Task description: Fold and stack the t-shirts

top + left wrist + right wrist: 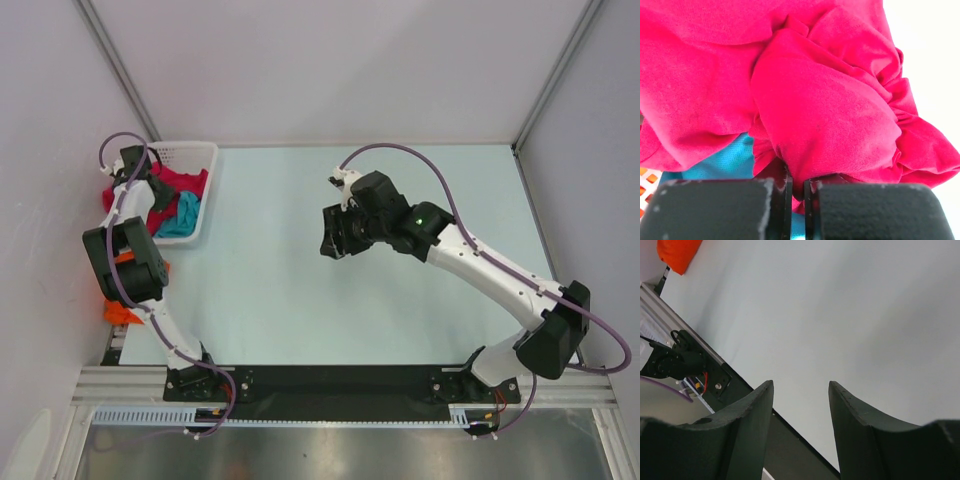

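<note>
- Counted in crimson: one bunched mass, the crumpled crimson-red cloth t-shirt (182, 182); impossible to tell whether one garment or two.
- Counted in teal: one soft teal cloth t-shirt (182, 216), touching the crimson folds and partly tucked under them.
- Counted in orange: one bright orange cloth t-shirt (122, 313), bunched at the left edge of the pale bench (300, 320), partly hidden behind the left arm (125, 265).
- Crimson and teal both inside one white plastic lattice basket (190, 148), at the far left corner of the bench; orange outside it, nearer the arm bases.
- Two arms, two tools.
- Left tool (795, 200): down in the basket, pinched narrow on a fold of the crimson cloth, with black padded fingers (715, 210) almost meeting and only a thin slip of cloth between.
- Left arm: rising from its base along the left edge, elbow raised over the orange cloth, forearm reaching away into the basket.
- Right tool (333, 240): wide, nothing between its dark fingers, hovering over the bare middle of the bench, well apart from the basket.
- Right arm (490, 270): stretched diagonally from the near right base towards the centre, wrist bent, tool tilted down and to the left.
</note>
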`<state>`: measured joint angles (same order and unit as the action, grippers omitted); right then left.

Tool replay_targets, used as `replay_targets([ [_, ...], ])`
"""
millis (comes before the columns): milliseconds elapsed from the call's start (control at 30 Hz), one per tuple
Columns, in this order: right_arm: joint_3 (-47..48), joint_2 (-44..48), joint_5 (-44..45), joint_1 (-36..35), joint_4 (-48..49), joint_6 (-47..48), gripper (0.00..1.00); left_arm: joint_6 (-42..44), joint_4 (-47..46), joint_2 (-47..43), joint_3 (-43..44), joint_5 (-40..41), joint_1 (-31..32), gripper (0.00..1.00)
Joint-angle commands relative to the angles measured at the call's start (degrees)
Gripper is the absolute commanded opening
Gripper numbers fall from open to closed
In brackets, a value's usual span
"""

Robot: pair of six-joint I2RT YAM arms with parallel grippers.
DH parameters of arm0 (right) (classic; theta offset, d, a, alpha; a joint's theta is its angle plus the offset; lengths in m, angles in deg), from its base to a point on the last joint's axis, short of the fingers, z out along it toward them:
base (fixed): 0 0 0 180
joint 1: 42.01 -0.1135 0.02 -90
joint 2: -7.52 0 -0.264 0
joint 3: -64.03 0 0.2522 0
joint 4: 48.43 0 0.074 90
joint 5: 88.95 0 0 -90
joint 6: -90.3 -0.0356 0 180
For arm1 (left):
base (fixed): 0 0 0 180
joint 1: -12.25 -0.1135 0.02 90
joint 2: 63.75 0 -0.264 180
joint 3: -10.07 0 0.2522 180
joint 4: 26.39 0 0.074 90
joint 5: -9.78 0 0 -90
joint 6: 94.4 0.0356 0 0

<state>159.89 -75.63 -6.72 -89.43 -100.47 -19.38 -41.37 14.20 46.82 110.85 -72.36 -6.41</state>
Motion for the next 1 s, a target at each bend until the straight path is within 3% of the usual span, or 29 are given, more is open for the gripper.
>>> replay_targets([
  [0, 3.2, -2.0, 0.0, -1.7, 0.2, 0.3, 0.53, 2.2, -4.4, -5.0, 0.0, 1.7, 1.6, 0.0],
  [200, 5.3, -4.9, -0.4, -4.5, 0.6, 0.3, 0.53, 5.3, -6.8, -13.1, -1.2, 9.0, 6.5, 0.0],
  [533, 4.8, -4.9, 0.4, -6.4, 0.3, 0.3, 0.52, 11.4, -12.7, -24.3, -0.2, 2.0, 11.9, 0.0],
  [633, 4.8, -4.6, 2.0, -6.3, -0.1, 0.4, 0.52, 14.2, -13.6, -25.4, -0.3, -4.7, 14.5, 0.0],
  [833, 4.1, -2.5, 5.1, -4.8, -0.6, -0.1, 0.53, 8.1, -21.1, -22.6, -5.7, -40.7, 16.9, 0.0],
  [900, 3.2, -1.1, 5.8, -4.5, -0.5, -0.5, 0.53, 6.0, -24.3, -21.2, -7.3, -47.0, 18.0, 0.0],
  [967, 2.0, -0.2, 6.3, -4.0, -0.4, -0.8, 0.53, 6.8, -23.8, -19.5, -8.6, -47.6, 20.8, 0.0],
])
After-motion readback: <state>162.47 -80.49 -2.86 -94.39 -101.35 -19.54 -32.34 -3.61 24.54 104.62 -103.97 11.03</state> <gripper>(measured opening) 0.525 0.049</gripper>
